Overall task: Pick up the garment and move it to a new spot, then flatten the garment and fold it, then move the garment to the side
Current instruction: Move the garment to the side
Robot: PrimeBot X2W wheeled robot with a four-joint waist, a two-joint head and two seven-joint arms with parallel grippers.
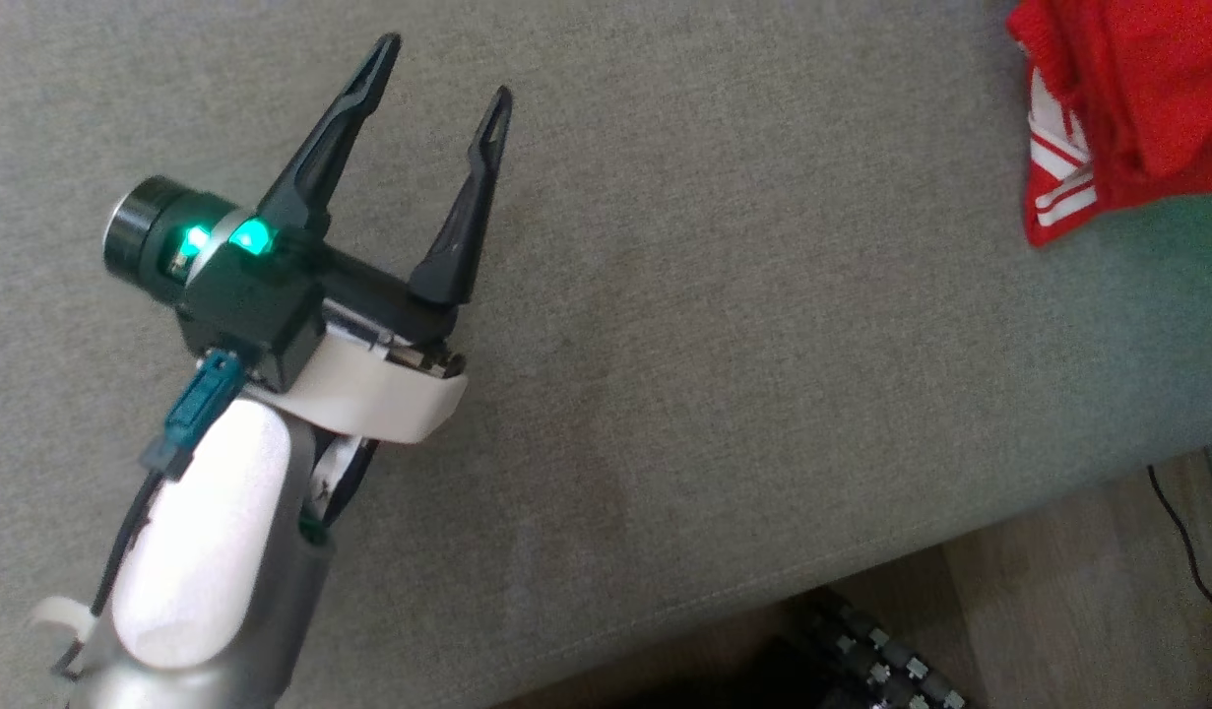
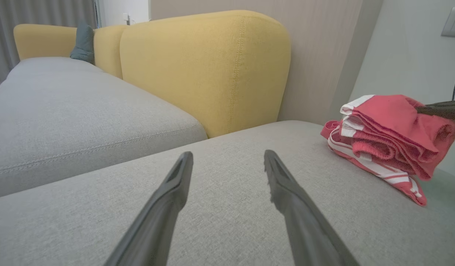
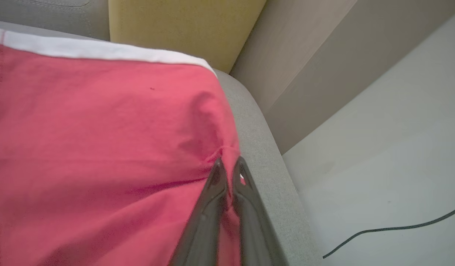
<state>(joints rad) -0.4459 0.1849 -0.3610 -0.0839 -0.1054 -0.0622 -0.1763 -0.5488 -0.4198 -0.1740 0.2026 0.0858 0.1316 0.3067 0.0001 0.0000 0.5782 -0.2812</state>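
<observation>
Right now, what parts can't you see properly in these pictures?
Head view: the red garment runs off the top right corner, so its whole shape is hidden.
Right wrist view: the right gripper covers how much cloth it pinches.
Head view: a dark object is cut by the bottom edge.

White forearm point(image 1: 202, 532), black left end effector point(image 1: 446, 67), green lights point(image 1: 251, 236)

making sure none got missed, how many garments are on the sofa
1: a red garment with white stripes, bunched at the sofa's right end, pinched by the right gripper. More could lie out of view.
</observation>
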